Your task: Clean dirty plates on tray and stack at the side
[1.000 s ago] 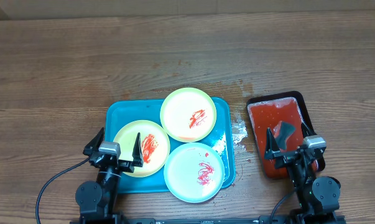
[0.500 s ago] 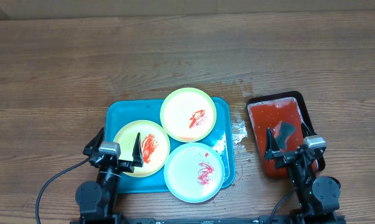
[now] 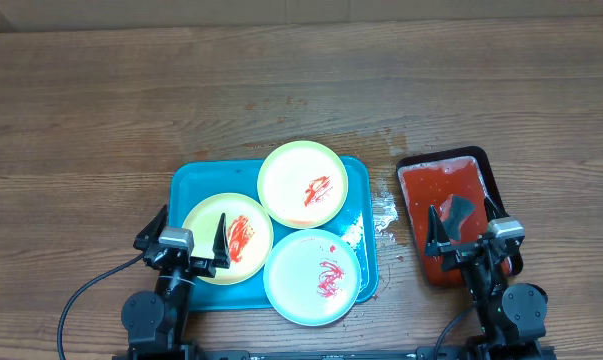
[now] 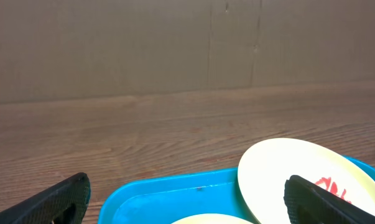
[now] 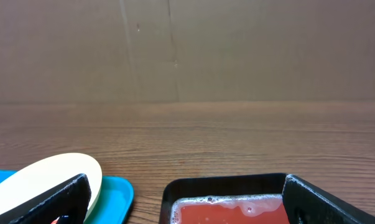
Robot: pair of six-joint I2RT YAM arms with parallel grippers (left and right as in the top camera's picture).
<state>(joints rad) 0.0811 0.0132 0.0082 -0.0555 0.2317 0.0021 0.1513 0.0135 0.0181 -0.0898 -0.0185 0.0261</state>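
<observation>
Plates (image 3: 302,183) crowded tray (image 3: 194,176) under and ahead of left jaws, which stood wide, empty. Black tray (image 3: 439,156) of red liquid (image 3: 443,185) lay beneath right jaws, equally wide, empty.

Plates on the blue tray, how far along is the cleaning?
Done: nothing; no stack beside the tray. The two yellow-green plates and the blue-white plate lie on it with red smears. In hand: nothing; left gripper and right gripper are open and empty. Left: clean and stack every plate.
</observation>
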